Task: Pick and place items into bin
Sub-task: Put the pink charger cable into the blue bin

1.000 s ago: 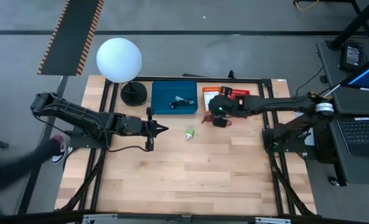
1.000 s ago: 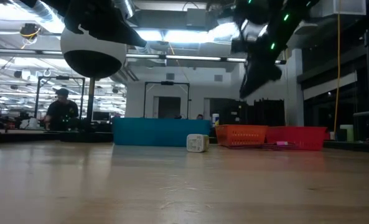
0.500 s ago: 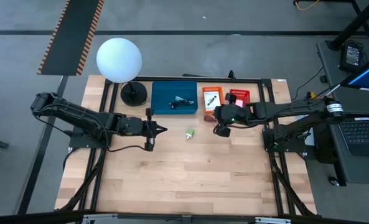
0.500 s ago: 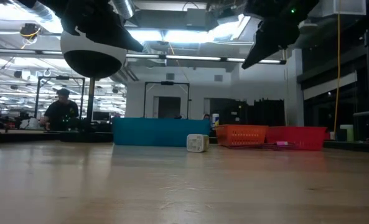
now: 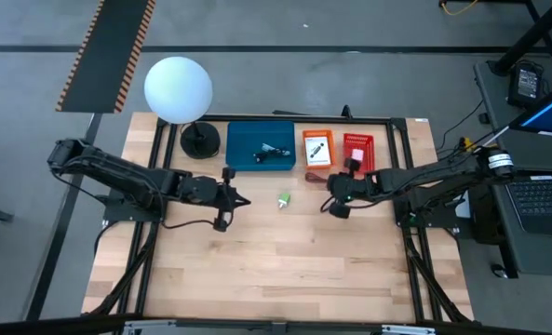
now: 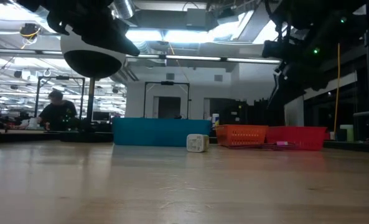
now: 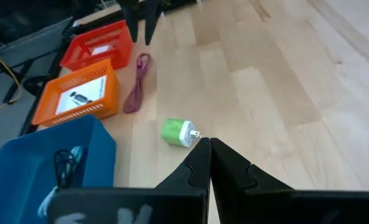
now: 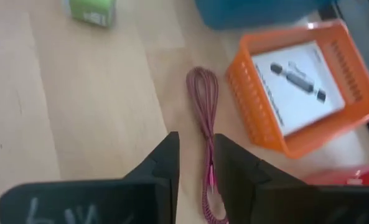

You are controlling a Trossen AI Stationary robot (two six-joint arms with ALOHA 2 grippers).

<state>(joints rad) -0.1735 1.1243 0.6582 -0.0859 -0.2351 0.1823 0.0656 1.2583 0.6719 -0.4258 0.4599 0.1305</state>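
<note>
1. Two grippers are over the counter (image 5: 285,270). The left gripper (image 5: 243,198) has its jaws pressed fully together and holds nothing; in its wrist view the tips meet just short of the green lump (image 7: 177,132).
2. The right gripper (image 5: 333,186) has its jaws a narrow gap apart. In its wrist view the red cord (image 8: 205,118) runs down the gap between the two fingers (image 8: 162,163), but a grip on it cannot be told.
3. Three bins stand in a row at the far edge of the counter: one blue bin (image 5: 261,146), one orange bin (image 5: 317,148), one red bin (image 5: 357,150).
4. One green lump (image 5: 283,198) lies loose on the counter, between the two grippers and in front of the blue bin.
5. One red cord (image 7: 137,82) lies on the counter just beside the orange bin.
6. One white printed card (image 8: 299,78) lies flat in the orange bin.
7. One black cable piece (image 7: 64,167) lies in the blue bin.
8. One white globe lamp (image 5: 178,88) stands at the counter's far left corner.
</note>
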